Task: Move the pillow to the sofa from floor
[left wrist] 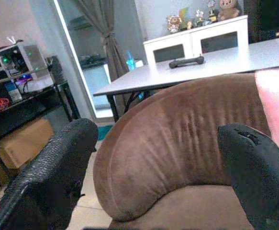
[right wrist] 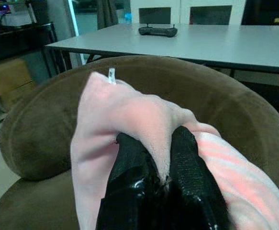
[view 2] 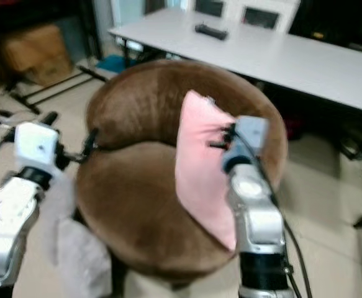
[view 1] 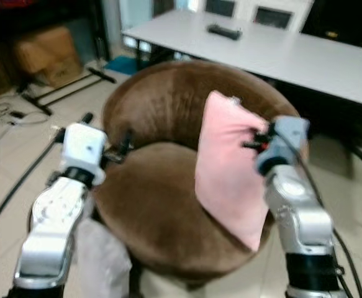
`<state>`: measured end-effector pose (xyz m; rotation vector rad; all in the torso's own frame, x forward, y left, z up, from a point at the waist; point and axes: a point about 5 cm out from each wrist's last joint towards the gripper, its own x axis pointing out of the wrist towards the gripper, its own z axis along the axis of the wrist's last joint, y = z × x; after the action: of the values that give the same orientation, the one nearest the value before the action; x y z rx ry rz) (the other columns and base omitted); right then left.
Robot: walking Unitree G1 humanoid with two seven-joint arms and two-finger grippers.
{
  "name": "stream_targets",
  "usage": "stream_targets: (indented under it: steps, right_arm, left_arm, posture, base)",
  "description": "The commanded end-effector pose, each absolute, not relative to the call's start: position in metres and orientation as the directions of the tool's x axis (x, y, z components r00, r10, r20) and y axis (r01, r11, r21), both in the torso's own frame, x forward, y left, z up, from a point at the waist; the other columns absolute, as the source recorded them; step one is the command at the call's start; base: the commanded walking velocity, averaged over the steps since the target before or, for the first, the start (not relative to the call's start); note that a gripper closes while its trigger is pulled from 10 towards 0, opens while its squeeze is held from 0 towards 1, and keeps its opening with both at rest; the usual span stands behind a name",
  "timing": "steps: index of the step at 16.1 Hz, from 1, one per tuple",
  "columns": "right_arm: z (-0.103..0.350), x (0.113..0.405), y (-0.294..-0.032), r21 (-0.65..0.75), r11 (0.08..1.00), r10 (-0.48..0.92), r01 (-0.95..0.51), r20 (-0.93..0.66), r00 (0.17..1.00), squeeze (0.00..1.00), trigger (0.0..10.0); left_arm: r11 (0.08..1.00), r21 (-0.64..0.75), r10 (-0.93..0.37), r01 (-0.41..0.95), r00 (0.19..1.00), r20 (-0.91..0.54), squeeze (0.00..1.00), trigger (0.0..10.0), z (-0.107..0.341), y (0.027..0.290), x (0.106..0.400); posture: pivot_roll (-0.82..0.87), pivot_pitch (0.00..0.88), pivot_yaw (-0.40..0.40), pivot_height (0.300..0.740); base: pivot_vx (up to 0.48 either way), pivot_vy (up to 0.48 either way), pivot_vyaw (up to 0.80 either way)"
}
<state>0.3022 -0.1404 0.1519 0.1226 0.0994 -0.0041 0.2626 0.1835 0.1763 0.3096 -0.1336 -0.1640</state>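
A round brown plush sofa (view 1: 168, 205) sits directly before the robot, with a pink square fabric pillow (view 1: 227, 167) held up by the right hand over the right side of its seat. Behind the sofa stretches a long white table (view 1: 292, 53), a black remote control (view 1: 224, 31) lying on it. Left of the sofa, farther back, stands a brown cardboard box (view 1: 47, 53).

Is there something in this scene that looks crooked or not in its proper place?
Yes. The pink pillow hangs from the right hand, tilted over the right side of the brown sofa seat, not lying flat. The right hand is shut on a pinched fold of it. The left hand is open beside the sofa.
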Motion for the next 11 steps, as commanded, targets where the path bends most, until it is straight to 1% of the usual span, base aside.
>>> stream_targets:
  steps: [1,2,3,4,7,10,11]
  right_arm:
    - [0.165,0.304,-0.155,0.106,0.993,-0.045,0.049,-0.041,0.998,0.0,10.0]
    - [0.165,0.304,-0.154,0.099,0.994,-0.032,0.036,-0.039,0.999,0.0,10.0]
    - [0.167,0.304,-0.149,0.085,0.996,0.018,-0.015,-0.042,0.999,0.0,10.0]
    - [0.167,0.304,-0.143,0.062,0.996,0.069,-0.066,-0.046,0.997,0.0,10.0]
    - [0.171,0.306,-0.134,0.067,0.992,0.113,-0.11,-0.036,0.993,0.0,10.0]
    - [0.175,0.317,-0.111,0.08,0.982,0.179,-0.174,-0.054,0.982,0.0,10.0]
    - [0.171,0.32,-0.106,0.067,0.982,0.18,-0.175,-0.093,0.979,0.0,10.0]
  left_arm:
    - [0.933,0.314,-0.219,0.174,0.969,0.114,0.0,10.0,0.178,0.174,0.264]
    - [0.933,0.316,-0.219,0.174,0.969,0.114,0.0,10.0,0.178,0.174,0.264]
    - [0.932,0.318,-0.217,0.171,0.97,0.114,0.0,10.0,0.178,0.175,0.264]
    - [0.931,0.325,-0.208,0.163,0.972,0.108,0.0,10.0,0.177,0.176,0.263]
    - [0.931,0.327,-0.209,0.166,0.973,0.102,0.0,10.0,0.177,0.176,0.262]
    - [0.906,0.346,-0.273,0.245,0.961,0.034,0.0,10.0,0.169,0.177,0.254]
    - [0.899,0.353,-0.284,0.26,0.959,0.016,0.0,10.0,0.167,0.179,0.252]
  posture:
    - [0.09,0.0,-0.027,0.74]
    - [0.09,0.0,-0.032,0.74]
    - [0.09,0.0,-0.033,0.74]
    - [0.1,0.0,-0.036,0.74]
    - [0.1,0.0,-0.042,0.74]
    - [0.11,0.0,-0.053,0.74]
    - [0.12,0.0,-0.055,0.74]
  base:
    - [0.274,0.0,-0.8]
    - [0.27,0.0,0.0]
    - [0.266,0.0,0.0]
    - [0.0,0.0,0.0]
    - [0.0,0.0,0.0]
    - [0.0,0.0,0.0]
    - [0.0,0.0,0.0]
